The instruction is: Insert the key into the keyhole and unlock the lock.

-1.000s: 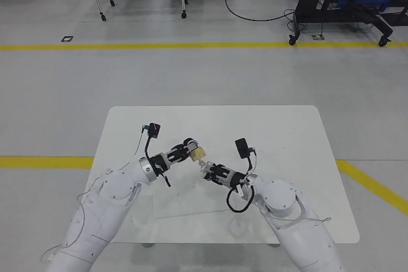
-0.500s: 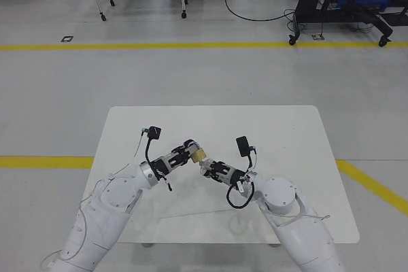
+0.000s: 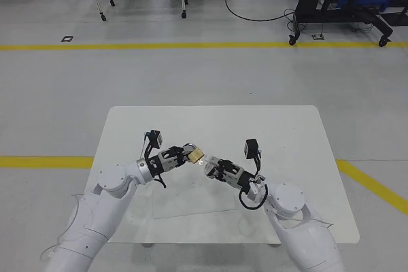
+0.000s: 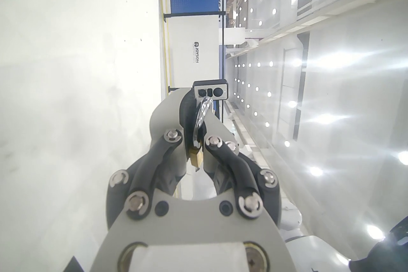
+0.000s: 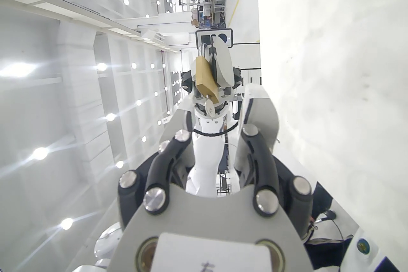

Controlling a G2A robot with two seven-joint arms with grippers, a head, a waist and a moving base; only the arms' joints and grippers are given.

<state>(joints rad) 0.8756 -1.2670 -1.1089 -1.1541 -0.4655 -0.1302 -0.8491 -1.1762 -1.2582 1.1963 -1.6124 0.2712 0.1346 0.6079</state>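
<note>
- You've got two grippers, one padlock and one key in play, all bunched just off the table's middle, toward 10 o'clock.
- The right gripper (image 5: 220, 113) comes in from 5 o'clock. Its fingers are partly open and grip nothing.
- Just ahead of those fingers is the key (image 5: 209, 106). It's seated in the near end of the lock, with its silver head poking out toward the right gripper. Neither finger appears to touch it.
- The padlock (image 5: 205, 78) is brass and tilted. It sits at 10 o'clock of the right gripper, held clear of the tabletop.
- Its steel shackle (image 5: 202, 50) is at the far end.
- The left gripper (image 4: 199, 129) reaches in from 7 o'clock and is pinched tight on the padlock from the 9 o'clock side.
- One of its grey pads lies over a flat face of the brass body, so from the right wrist you see one face and an edge.
- Below is one white table (image 3: 285, 136) with rounded corners and a plain top.
- Around it is pale grey floor (image 3: 190, 75).
- Yellow lines (image 3: 190, 46) run across the floor beyond the table at 12 o'clock and on either side of it at 9 and 3 o'clock.
- Farthest out, a black cart (image 3: 340, 13) on castors stands at 1 o'clock.
- A dark cable (image 3: 258, 17) loops on the floor beside it.
</note>
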